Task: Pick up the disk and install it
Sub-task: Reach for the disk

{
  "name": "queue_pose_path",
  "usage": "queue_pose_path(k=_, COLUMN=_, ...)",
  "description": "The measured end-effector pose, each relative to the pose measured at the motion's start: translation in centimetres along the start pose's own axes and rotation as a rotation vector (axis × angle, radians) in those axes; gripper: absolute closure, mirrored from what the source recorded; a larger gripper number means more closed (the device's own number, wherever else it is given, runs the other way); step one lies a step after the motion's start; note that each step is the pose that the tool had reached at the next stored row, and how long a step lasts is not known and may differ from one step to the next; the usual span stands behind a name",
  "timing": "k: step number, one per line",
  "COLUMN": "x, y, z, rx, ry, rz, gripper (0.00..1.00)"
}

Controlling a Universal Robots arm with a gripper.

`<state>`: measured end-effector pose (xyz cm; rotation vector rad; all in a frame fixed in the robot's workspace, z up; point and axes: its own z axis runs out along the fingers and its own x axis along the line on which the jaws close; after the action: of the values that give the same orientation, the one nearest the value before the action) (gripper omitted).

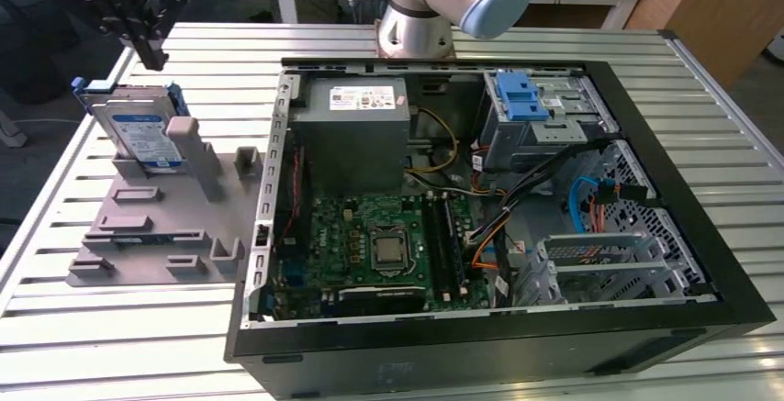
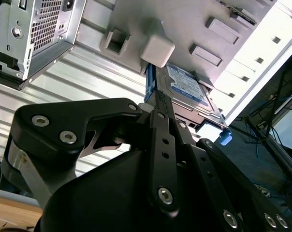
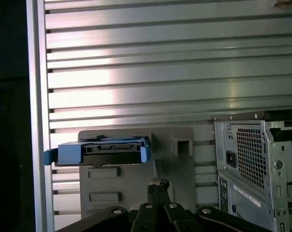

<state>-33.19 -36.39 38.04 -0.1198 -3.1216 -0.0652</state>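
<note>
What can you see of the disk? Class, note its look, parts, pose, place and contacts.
The disk is a flat, silver, metallic-looking rectangle with a white-and-blue label and blue plastic rails along its sides. It stands on edge, leaning slightly, slotted into a grey holder on the slatted table, to the exterior view's left of the open computer case. Only the holder touches it; the gripper hangs just above it, apart and shut.

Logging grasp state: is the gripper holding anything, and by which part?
Nothing is held. The gripper, jaws closed and empty, hangs above the silver rectangular hard drive with blue side rails, which stands on edge in the grey plastic holder.
</note>
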Motion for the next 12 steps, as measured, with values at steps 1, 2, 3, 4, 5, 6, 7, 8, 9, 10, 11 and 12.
queue_pose_path(k=1, x=0.13, y=0.03, z=0.01, rx=0.0, ry=0.0, rz=0.0, gripper=0.89)
queue_pose_path(k=2, x=0.27, y=0.06, z=0.03, rx=0.0, ry=0.0, rz=0.0, gripper=0.89)
queue_pose_path(k=3, x=0.41, y=0.09, z=0.04, rx=0.0, ry=0.0, rz=0.0, gripper=0.89)
queue_pose_path(k=4, x=0.55, y=0.12, z=0.05, rx=0.0, ry=0.0, rz=0.0, gripper=0.89)
queue_pose_path(k=5, x=0.7, y=0.16, z=0.07, rx=-0.0001, ry=-0.0001, rz=0.0, gripper=0.89)
queue_pose_path(k=6, x=0.84, y=0.19, z=0.08, rx=-0.0001, ry=-0.0001, rz=0.0, gripper=0.89)
queue_pose_path(k=7, x=0.98, y=0.23, z=0.09, rx=0.0, ry=0.0001, rz=0.0, gripper=0.89)
queue_pose_path(k=8, x=1.11, y=0.26, z=0.1, rx=0.0, ry=0.0001, rz=0.0, gripper=0.89)
queue_pose_path(k=9, x=1.24, y=0.29, z=0.11, rx=0.0, ry=0.0, rz=0.0, gripper=0.89)
queue_pose_path(k=10, x=1.39, y=0.32, z=0.12, rx=0.0, ry=0.0, rz=0.0, gripper=0.89)
queue_pose_path(k=11, x=1.56, y=0.36, z=0.14, rx=0.0, ry=0.0, rz=0.0, gripper=0.89)
queue_pose_path(k=12, x=1.74, y=0.41, z=0.16, rx=-0.0001, ry=-0.0001, rz=0.0, gripper=0.89)
